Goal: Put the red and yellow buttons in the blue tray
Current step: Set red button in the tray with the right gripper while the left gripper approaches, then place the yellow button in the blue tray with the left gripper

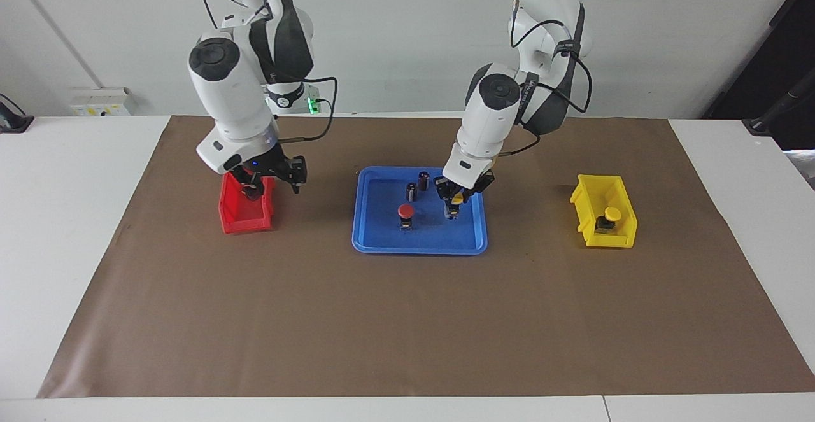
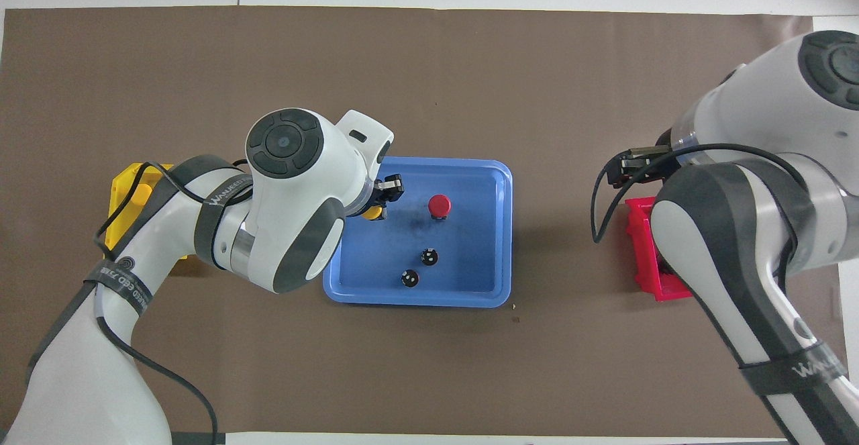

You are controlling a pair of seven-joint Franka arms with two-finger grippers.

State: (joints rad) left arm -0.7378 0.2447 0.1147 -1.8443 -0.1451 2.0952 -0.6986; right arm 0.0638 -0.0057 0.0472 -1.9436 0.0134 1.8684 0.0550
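Note:
The blue tray [image 1: 382, 240] [image 2: 483, 170] lies mid-table. In it stands a red button [image 1: 405, 212] [image 2: 439, 205]. My left gripper [image 1: 454, 198] [image 2: 380, 205] is in the air above the tray at the end toward the left arm, shut on a yellow button [image 1: 456, 202] [image 2: 371, 214] whose base is off the tray floor. A second yellow button [image 1: 610, 214] [image 2: 141, 194] sits in the yellow bin [image 1: 621, 237] [image 2: 121, 186]. My right gripper [image 1: 253, 188] is in the air above the red bin [image 1: 245, 221] [image 2: 645, 257]. The second red button is hidden.
Two dark capless cylinders [image 1: 412, 191] [image 1: 423, 180] stand in the tray, nearer to the robots than the red button; they also show in the overhead view [image 2: 429, 256] [image 2: 409, 278]. A brown mat [image 1: 407, 320] covers the table.

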